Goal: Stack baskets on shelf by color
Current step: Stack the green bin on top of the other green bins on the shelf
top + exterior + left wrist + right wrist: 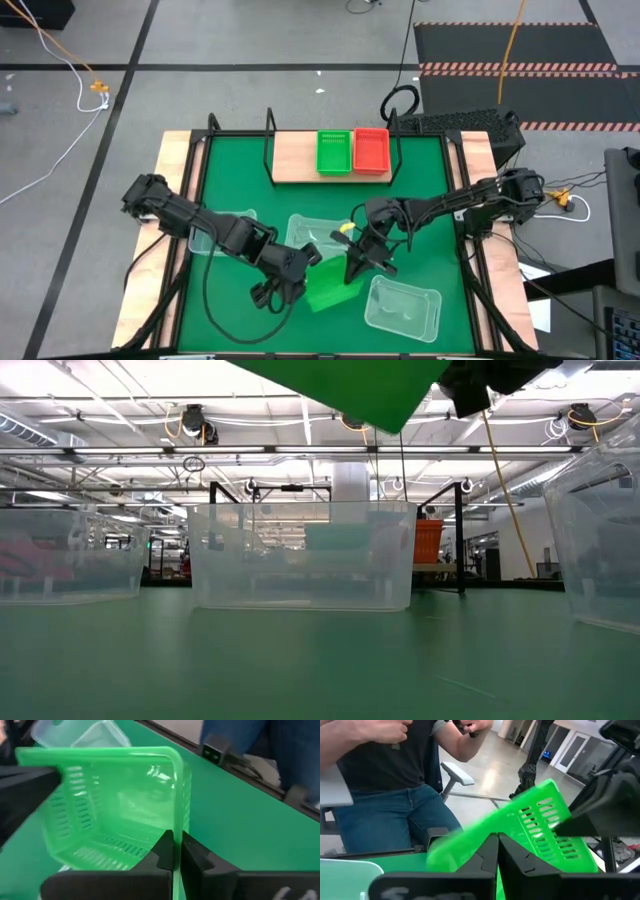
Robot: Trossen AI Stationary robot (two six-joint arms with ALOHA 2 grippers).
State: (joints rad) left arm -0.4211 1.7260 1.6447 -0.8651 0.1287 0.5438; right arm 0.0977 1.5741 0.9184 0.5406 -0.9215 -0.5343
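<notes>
A green basket [332,290] hangs tilted above the mat near the table's front, held between both arms. My left gripper [305,260] is shut on its left side and my right gripper [357,265] is shut on its right side. In the low view the basket [350,385] is well clear of the mat. The shelf [295,155] stands at the far edge, with another green basket [335,152] and a red basket [371,150] resting on its plank. Three clear baskets [215,232], [320,232], [403,305] sit on the mat. My left gripper pinches the green basket's side wall at its rim [176,827], near a rounded corner, one finger inside and one outside. The fingers slant down from the table's left. The basket is lifted clear and tilted. My right gripper pinches the basket's opposite rim [496,827] between its two fingers, coming level from the table's right. The slatted wall [545,830] rises aslant beyond the fingers, clear of the mat.
The clear baskets stand close around the held one, one to the left, one behind, one at the near right. A person in jeans [395,810] sits beyond the table's edge. Bare plank [292,160] shows on the shelf's left part.
</notes>
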